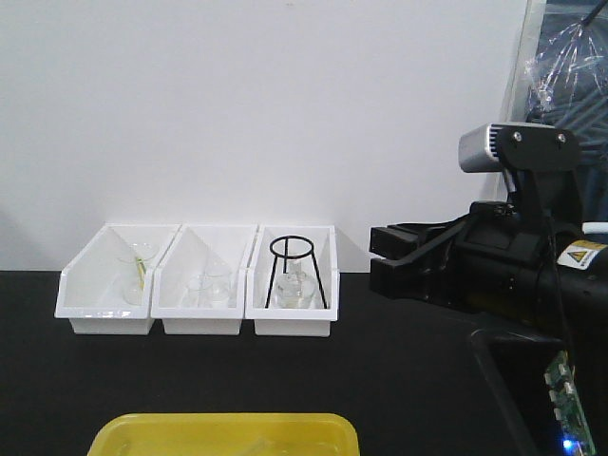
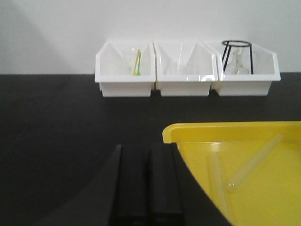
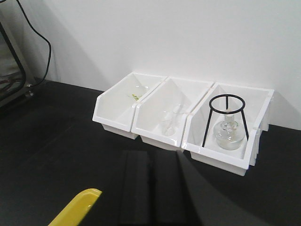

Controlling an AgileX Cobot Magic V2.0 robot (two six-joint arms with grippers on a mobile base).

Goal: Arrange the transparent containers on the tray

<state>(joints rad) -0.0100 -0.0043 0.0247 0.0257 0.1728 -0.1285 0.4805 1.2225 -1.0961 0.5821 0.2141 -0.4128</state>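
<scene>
Two tubes (image 2: 251, 162) lie loose and apart in the tray (image 2: 197, 134), both hands, left (image 2: 143, 188) and right (image 3: 155, 188), clenched and empty, so nudging the tray's rim could roll the glass together.

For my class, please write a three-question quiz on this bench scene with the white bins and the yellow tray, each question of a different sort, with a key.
1. True or false: the black wire stand sits in the middle one of the three white bins.
2. Multiple choice: where do the test tubes lie? A) on the black table B) in the yellow tray C) in the left-hand bin
3. Fill the gap: in the right wrist view, a round glass flask stands under the wire ____.

Key: 1 false, the stand is in the right-hand bin as seen from the front. 2 B. 3 stand.
</scene>
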